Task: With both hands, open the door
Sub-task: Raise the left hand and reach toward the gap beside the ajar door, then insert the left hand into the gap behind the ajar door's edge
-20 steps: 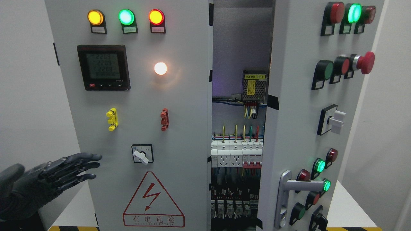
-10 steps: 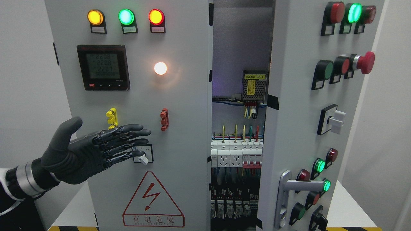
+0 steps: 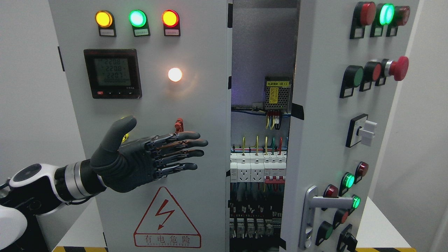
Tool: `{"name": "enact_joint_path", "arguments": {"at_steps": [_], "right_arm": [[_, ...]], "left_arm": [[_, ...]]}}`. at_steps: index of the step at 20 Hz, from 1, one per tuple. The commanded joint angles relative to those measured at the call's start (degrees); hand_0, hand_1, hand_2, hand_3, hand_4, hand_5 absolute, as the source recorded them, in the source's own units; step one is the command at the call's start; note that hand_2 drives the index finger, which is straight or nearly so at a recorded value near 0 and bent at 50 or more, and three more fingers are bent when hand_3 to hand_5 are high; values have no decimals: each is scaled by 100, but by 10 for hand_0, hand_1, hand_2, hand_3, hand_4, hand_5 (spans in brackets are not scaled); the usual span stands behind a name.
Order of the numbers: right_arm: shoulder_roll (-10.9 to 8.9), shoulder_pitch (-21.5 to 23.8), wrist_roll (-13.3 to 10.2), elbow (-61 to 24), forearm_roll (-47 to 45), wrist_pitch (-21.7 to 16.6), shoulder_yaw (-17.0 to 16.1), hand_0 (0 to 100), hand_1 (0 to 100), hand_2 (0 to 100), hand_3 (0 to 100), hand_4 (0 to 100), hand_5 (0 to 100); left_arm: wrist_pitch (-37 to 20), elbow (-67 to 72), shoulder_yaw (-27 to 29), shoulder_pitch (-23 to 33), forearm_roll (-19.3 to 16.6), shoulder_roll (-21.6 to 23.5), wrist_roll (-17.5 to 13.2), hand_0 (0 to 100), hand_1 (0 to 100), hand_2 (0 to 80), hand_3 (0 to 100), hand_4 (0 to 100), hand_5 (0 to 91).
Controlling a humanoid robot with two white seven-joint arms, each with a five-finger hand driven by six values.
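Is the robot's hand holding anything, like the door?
No, nothing is held. The left hand is open, fingers stretched flat in front of the left door, pointing at its right edge. The right hand is out of view.

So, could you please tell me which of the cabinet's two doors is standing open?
The right door, the one with the silver lever handle, is swung open; the left door with the meter is shut.

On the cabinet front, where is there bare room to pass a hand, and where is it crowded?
Free: the gap between the left door and right door, above the power supply; also the blank panel between the white lamp and left door edge. Crowded: the breakers low in the gap, and the right door's buttons. The left robot hand is open.
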Motion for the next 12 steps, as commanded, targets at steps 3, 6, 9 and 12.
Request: {"name": "enact_joint_path", "arguments": {"at_steps": [3,6,9,12], "right_arm": [[-3,-3,-1,0,0,0,-106,386,0,0,0,0,0],[-3,-3,-1,0,0,0,-106,386,0,0,0,0,0],[-3,-3,-1,0,0,0,-106,386,0,0,0,0,0],[-3,6,-1,0,0,0,-106,386,0,0,0,0,0]], "left_arm": [[328,78,-434,-537,534,-1052,-24,0,0,0,0,0,0],[733,113,-372,-766,718,-1386,-15,0,0,0,0,0,0],[769,262,-188,-793,798,-1729,3,0,0,0,0,0,0],[918,333,-144,-871,781,-1993,11,0,0,0,0,0,0]]}}
